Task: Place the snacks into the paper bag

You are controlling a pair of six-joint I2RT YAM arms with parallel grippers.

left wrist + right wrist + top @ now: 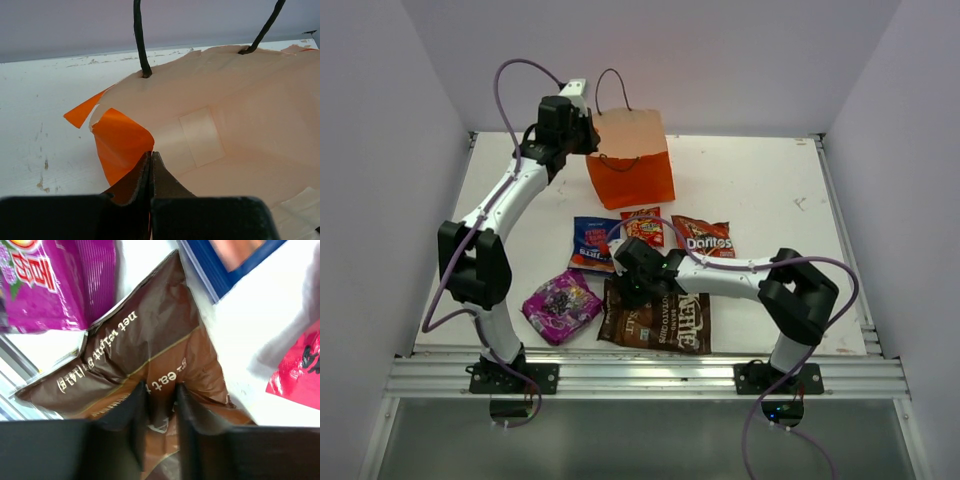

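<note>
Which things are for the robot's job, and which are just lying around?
For the job: paper bag, Kettle chips bag, Doritos bag, purple bag, blue bag, red-yellow packet.
Just there: purple cables, metal rail.

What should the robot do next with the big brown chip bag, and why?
Probably lift it straight up a little. The right hand looks pinched on a fold of the large brown glossy chip bag, which lies on the white table, and the left hand grips the rim of the upright orange paper bag, holding it open.
</note>
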